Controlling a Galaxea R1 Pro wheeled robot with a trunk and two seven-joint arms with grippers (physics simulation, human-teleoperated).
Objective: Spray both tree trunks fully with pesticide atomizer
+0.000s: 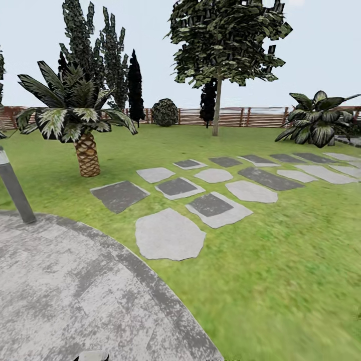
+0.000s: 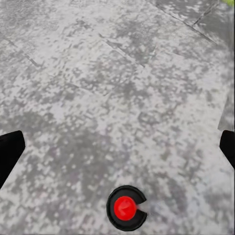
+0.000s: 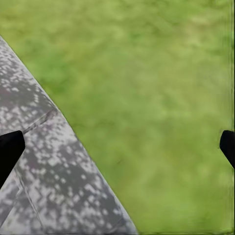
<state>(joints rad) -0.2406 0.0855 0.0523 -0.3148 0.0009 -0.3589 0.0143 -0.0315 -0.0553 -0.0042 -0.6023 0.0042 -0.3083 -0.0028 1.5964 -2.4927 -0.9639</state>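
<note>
My left hand (image 2: 117, 147) hangs released, fingers spread wide, with the pesticide atomizer (image 2: 127, 207) standing upright on the grey paving (image 2: 98, 73) just below it, untouched. If I drop off-centre, a finger could clip the red nozzle and topple the slim bottle; my right hand (image 3: 117, 147), equally released, hovers over the lawn edge (image 3: 161, 98).

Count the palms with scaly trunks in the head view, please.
1. The palm stands on the lawn at the left, near the paved circle. Others may be hidden.
</note>
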